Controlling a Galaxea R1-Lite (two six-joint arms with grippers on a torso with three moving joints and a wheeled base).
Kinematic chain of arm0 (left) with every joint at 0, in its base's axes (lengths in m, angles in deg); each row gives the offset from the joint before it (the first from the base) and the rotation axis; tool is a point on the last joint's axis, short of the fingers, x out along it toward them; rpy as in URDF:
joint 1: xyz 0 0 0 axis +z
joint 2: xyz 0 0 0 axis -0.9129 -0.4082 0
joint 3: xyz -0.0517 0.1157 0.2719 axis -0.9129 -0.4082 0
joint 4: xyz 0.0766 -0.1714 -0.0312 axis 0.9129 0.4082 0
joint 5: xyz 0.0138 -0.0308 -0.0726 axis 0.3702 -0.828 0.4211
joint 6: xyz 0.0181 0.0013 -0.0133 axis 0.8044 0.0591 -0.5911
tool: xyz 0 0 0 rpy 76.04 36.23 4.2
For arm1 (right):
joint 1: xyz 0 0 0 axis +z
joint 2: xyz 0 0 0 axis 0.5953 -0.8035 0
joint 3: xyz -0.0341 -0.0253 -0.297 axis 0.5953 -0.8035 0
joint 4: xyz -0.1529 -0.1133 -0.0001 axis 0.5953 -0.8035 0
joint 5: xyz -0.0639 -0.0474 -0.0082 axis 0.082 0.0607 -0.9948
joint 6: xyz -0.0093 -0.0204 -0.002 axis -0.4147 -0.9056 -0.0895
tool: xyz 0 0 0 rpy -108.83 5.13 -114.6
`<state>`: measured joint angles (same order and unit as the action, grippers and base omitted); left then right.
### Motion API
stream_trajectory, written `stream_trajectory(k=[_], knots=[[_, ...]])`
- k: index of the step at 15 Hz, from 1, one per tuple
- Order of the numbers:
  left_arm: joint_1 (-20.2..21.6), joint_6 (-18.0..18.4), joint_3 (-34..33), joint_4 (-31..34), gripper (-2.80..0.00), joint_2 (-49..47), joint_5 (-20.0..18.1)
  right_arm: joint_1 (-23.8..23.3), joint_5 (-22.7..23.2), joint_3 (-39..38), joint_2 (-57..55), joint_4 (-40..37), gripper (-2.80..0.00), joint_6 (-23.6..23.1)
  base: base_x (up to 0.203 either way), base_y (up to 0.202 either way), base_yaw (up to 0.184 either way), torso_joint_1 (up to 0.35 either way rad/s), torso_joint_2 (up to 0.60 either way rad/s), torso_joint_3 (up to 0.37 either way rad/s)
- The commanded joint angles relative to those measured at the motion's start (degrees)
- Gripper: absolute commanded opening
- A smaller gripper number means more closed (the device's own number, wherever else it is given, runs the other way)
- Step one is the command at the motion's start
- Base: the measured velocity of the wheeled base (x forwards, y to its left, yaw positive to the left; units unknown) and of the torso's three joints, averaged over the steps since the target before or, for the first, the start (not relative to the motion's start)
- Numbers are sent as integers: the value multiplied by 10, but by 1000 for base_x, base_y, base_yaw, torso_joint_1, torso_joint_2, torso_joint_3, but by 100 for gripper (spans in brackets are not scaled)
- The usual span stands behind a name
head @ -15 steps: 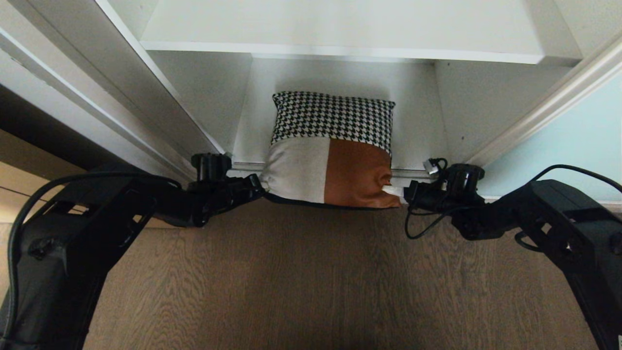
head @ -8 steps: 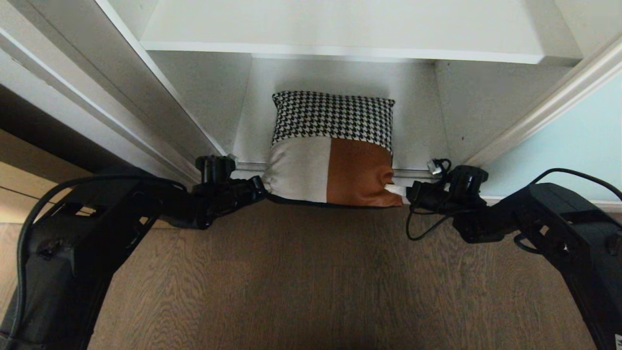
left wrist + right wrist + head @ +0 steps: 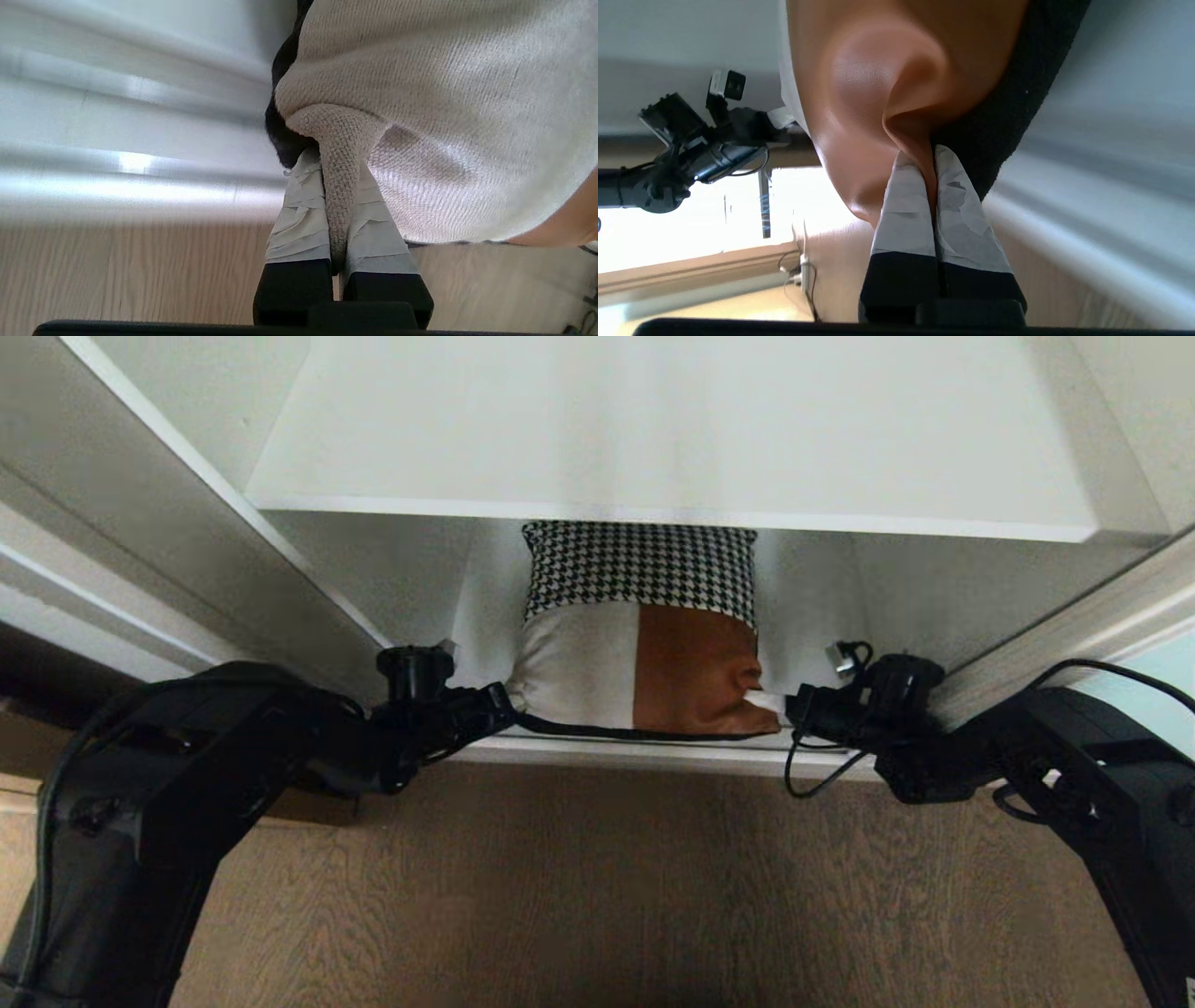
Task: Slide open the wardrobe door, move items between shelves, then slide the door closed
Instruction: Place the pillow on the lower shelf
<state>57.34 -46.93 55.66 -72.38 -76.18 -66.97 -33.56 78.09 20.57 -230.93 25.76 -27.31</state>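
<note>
Cushion (image 3: pixel 644 635) is the thing I am moving, and it hangs between my two hands, already partly inside the wardrobe. Nearest to me is the wood floor (image 3: pixel 597 896). Next come my hands. My left hand (image 3: pixel 499 698) is shut tight on the off-white corner, and my right hand (image 3: pixel 782 705) is shut tight on the orange corner. Each hand only has a small bit of cloth. I think a corner could slip out if I pull too hard, and then the cushion would drop to the floor. Farther back is a white shelf (image 3: pixel 653 439), and its front edge sits over the top of the cushion. I think the cushion could bump that edge going up.
</note>
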Motion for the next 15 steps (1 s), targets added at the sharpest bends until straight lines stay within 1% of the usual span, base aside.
stream_trajectory(k=[1, 5, 6, 7, 8, 9, 10, 11, 14, 15], knots=[[0, -2, -3, -3, -280, 2, -1, 1, 4, -2, 3, 4, -280, 1, 192, 0, 0, 2, 3, 7], [-5, 0, -6, -4, -280, 1, 0, 3, 4, -11, 6, 12, -280, 1, 193, 0, 1, 2, 1, 3], [-10, 4, -8, -5, -280, 2, 6, 3, 4, -11, 6, 12, -280, 1, 191, -5, 1, 2, 2, 2], [-15, 9, -11, -9, -280, 4, 22, 4, 4, -11, 5, 11, -280, 1, 192, -34, -1, -1, 3, 3], [-19, 15, -11, 3, -280, 11, 27, 5, 4, -11, 6, 8, -280, 1, 164, -70, 4, 6, 2, 6], [-20, 20, -7, 36, -280, 17, 29, 5, 4, -12, 7, 7, -280, 1, 58, -43, -11, 14, 2, 2], [-20, 22, -1, 87, -280, 32, 30, 5, 4, -13, 9, 5, -280, 1, 0, 0, 0, 0, 0, 0], [-21, 24, 7, 117, -280, 42, 30, 5, 4, -17, 9, 6, -280, 1, 0, 0, 0, 0, 0, 0], [-21, 25, 12, 120, -280, 36, 31, 5, 2, -19, 9, 6, -280, 1, 0, 0, 0, 0, 0, 0], [-21, 25, 12, 120, 0, 34, 30, 7, 0, -20, 9, 7, 0, 0, 0, 0, 0, 0, 0, 0]])
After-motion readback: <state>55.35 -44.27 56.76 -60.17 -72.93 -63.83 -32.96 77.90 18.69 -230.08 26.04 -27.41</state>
